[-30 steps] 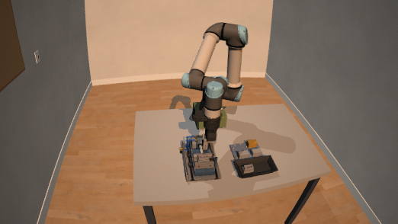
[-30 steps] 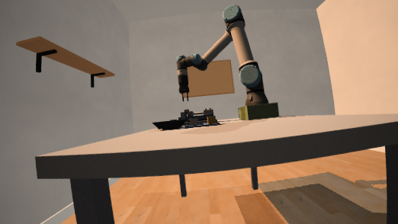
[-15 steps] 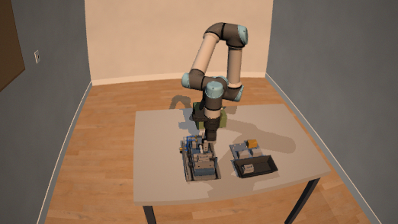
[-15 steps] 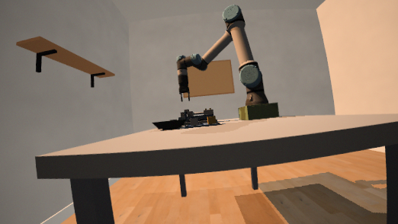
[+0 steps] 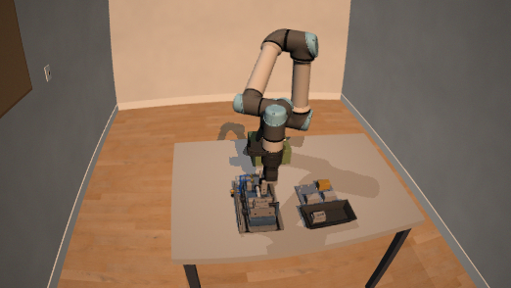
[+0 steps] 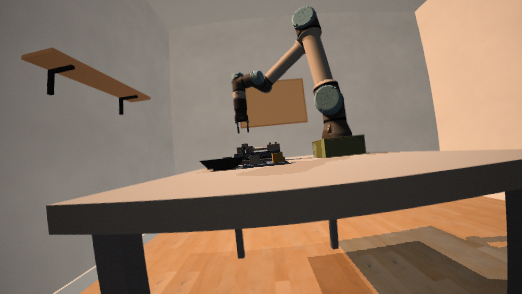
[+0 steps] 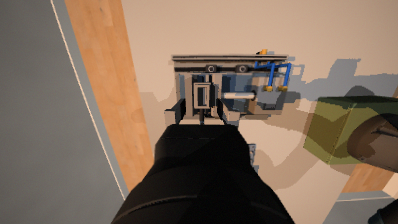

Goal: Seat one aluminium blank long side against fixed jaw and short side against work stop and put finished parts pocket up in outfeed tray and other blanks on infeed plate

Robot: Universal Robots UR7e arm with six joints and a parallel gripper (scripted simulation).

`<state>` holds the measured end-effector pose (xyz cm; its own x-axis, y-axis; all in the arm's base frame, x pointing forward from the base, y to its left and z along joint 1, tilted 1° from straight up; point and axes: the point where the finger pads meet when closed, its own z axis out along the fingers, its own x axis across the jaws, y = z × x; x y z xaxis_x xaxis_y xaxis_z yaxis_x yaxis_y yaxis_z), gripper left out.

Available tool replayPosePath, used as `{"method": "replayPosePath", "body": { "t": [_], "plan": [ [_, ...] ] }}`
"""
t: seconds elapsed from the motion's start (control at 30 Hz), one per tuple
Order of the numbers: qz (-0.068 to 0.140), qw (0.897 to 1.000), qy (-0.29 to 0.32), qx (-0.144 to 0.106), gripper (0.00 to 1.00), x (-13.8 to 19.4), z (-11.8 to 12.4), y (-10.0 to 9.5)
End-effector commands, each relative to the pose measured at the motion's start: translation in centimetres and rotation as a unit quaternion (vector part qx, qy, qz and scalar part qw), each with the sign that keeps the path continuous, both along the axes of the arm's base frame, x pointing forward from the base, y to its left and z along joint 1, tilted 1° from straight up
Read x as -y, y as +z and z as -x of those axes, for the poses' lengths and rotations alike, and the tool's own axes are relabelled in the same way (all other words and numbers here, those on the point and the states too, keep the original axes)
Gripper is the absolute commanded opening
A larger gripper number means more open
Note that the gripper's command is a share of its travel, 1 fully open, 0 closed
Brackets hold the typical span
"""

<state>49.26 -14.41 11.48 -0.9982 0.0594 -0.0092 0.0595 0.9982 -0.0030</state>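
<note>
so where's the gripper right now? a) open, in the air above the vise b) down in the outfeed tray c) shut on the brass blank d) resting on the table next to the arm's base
a: the exterior view shows the gripper hanging clear above the vise, fingers spread with nothing between them, and the wrist view looks straight down onto the vise.
</note>
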Motion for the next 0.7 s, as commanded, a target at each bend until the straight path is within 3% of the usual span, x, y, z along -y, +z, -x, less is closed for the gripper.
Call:
{"method": "replayPosePath", "body": {
  "t": [0.0,0.67],
  "plan": [
    [-0.001,1.0,0.001,0.0,1.0,0.0,0.1,-0.2],
    [-0.001,1.0,0.003,-0.001,1.0,0.0,0.2,-2.6]
  ]
}}
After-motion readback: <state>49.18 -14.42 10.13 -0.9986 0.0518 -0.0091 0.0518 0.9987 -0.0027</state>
